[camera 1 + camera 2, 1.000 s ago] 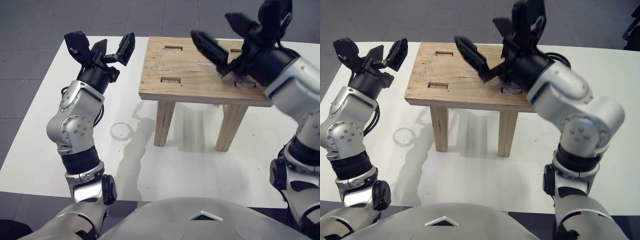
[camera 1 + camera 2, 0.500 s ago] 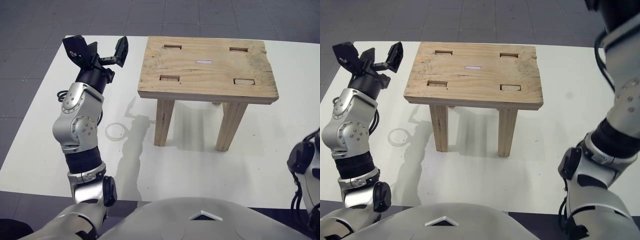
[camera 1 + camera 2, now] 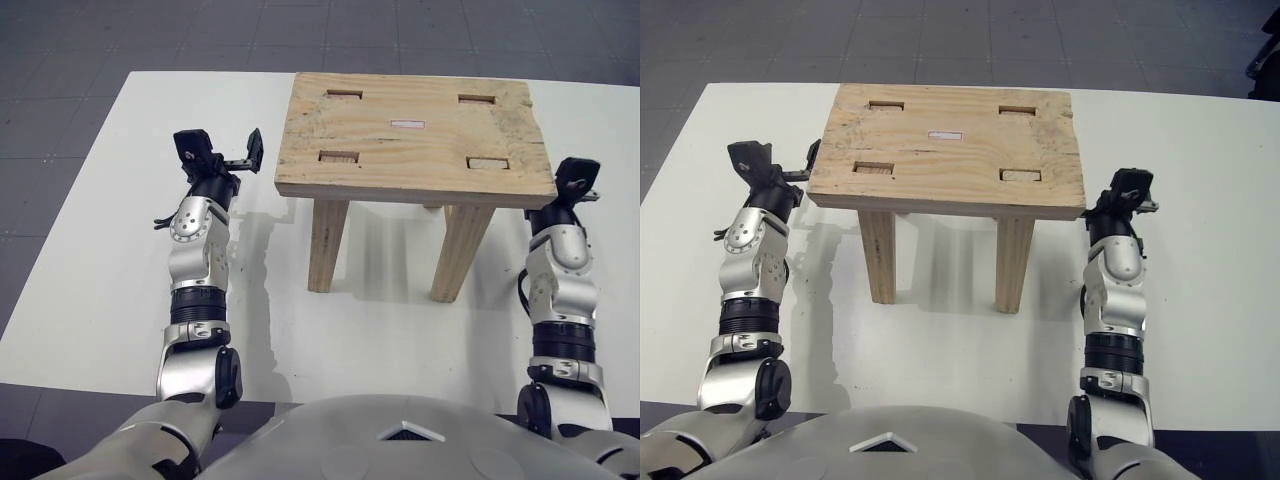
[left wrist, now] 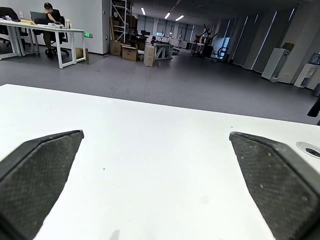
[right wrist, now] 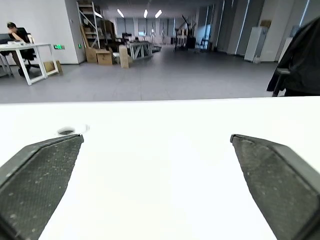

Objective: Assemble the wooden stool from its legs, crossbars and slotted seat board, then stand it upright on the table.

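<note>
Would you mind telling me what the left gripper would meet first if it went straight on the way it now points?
Nothing, as far as I can tell: the open left gripper points along the white table, beside the light wooden stool, with bare tabletop ahead to its far edge.

Stool upright on table; L gripper, R gripper flank it.

Big open lab-slash-office hall, far as I see: grey floor, white desks off to side, cardboard boxes, metal shelving rack, strip lights on ceiling. My white tabletop out on open floor.
</note>
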